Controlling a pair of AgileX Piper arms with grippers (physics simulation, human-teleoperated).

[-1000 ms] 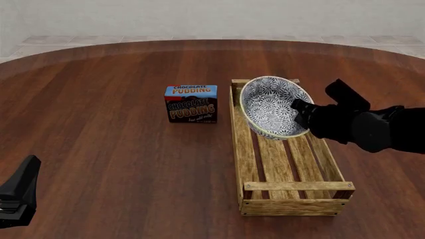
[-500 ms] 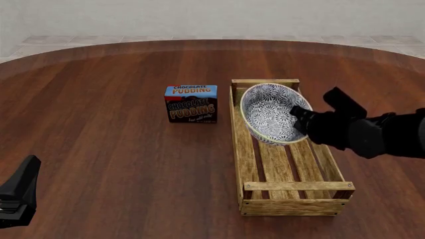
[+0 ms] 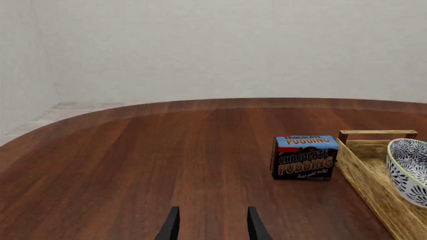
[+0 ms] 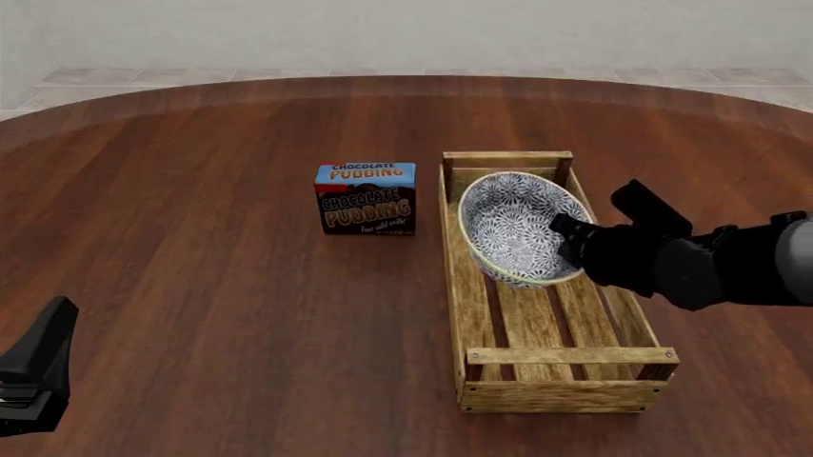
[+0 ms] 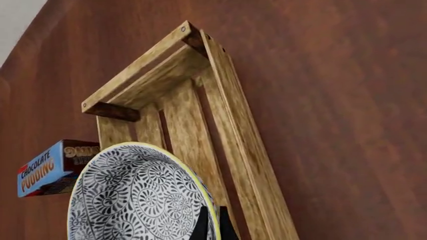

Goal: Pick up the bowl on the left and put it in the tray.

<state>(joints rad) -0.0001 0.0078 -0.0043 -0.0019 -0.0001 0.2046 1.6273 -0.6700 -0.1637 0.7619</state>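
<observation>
Right claw [image 4: 568,238] is clamped on the right-hand rim of the bowl [image 4: 515,227], reaching in from the right side of the front view; in the right wrist view the two dark fingertips [image 5: 212,223] sit pinched together across the pale yellowish rim. Bowl is tilted, its patterned inside facing up and toward the camera, and it sits within the far half of the tray [image 4: 554,381]; whether its underside touches the slats cannot be told from these views. Tray lies lengthwise front to back on the tabletop [image 4: 190,238], right of centre, with its near half bare down to the slats. Chocolate pudding box [image 4: 366,198] stands upright just left of the tray's far end, apart from it, label toward the camera. Left claw [image 3: 212,225] is parked low at the near left edge of the front view, well apart from everything; the left wrist view shows its two fingers spread with bare tabletop between them and nothing held. That same view catches the pudding box, the tray's far corner and part of the bowl's rim off to one side.
</observation>
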